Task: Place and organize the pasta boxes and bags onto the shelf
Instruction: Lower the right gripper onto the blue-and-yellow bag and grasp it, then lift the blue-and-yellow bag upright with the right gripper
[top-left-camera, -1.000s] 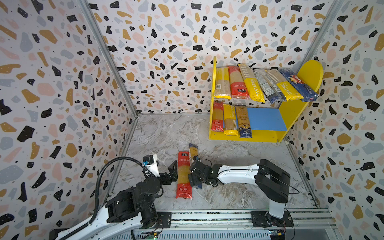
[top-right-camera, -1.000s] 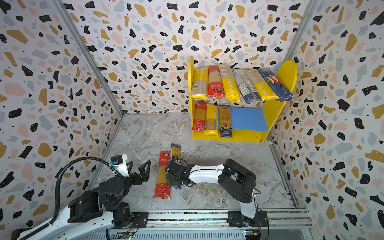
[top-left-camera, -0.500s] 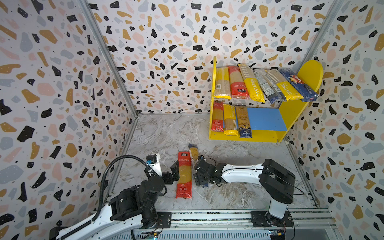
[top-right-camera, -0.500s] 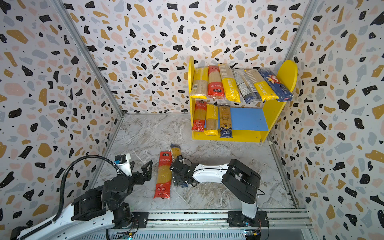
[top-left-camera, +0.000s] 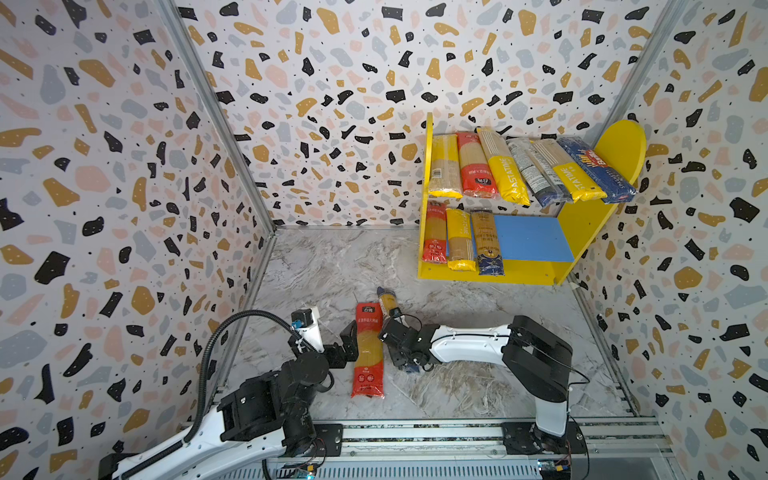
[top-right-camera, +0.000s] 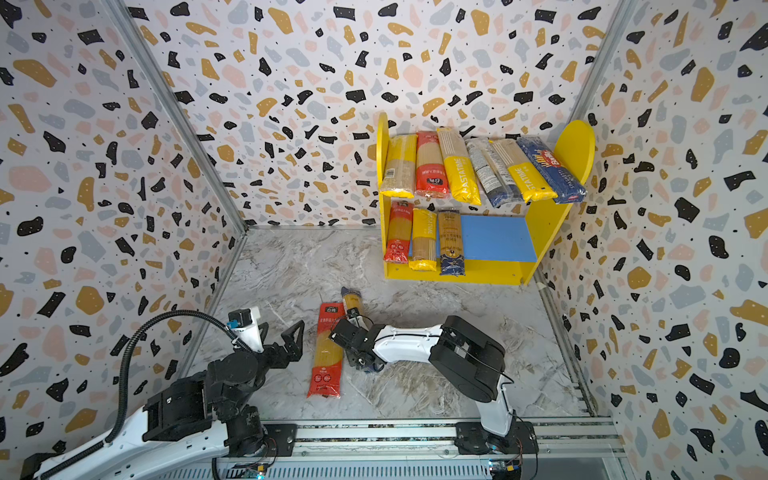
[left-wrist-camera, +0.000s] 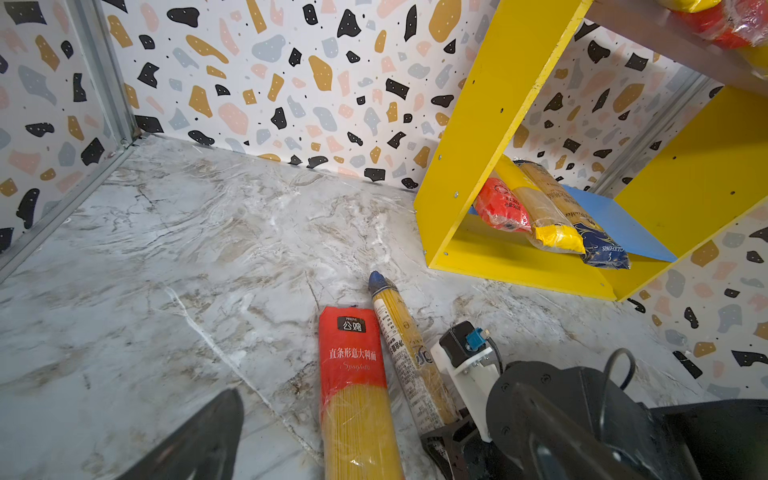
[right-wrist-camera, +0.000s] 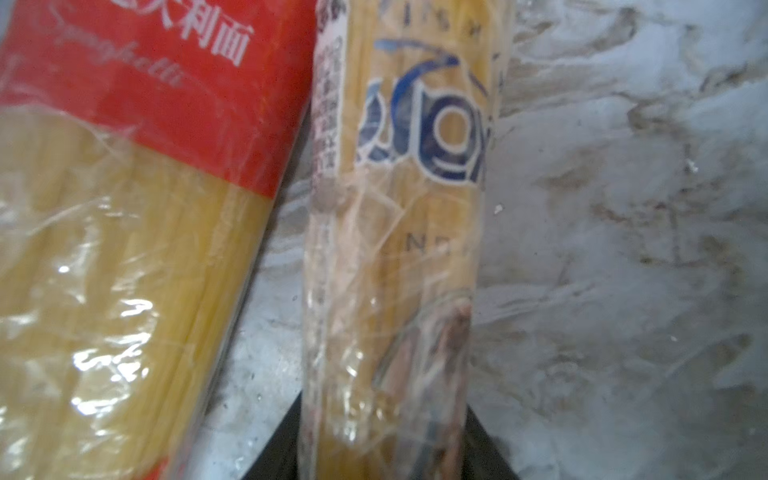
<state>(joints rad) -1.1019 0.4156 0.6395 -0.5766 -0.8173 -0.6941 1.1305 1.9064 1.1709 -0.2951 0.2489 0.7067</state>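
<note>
Shelf (top-left-camera: 619, 151): stands on the marbled floor (top-left-camera: 332, 266) at the back right, against the patterned wall.
Top row: six packs (top-left-camera: 503, 166) lie side by side, filling the upper level; those towards the right lean slantwise, and their near ends stick out past the front edge.
Lower row: three packs (top-left-camera: 459, 241), red, yellow and dark blue, sit together at the left end of the blue board (top-left-camera: 532, 237); the rest of that board is bare.
Red pack (top-left-camera: 368, 353): lies flat on the floor in front of the arms, well apart from the shelf, its long axis pointing roughly towards the back wall.
Clear pack (top-left-camera: 386, 301): lies just beside the red pack on its right, with its blue-tipped end nearest the shelf.
Right gripper (top-left-camera: 397, 334): closing on the clear pack; in the right wrist view its black fingers (right-wrist-camera: 486, 449) show on both sides of the wrapper.
Left gripper (top-right-camera: 292, 338): spread wide and holding nothing, near the red pack's left edge.
</note>
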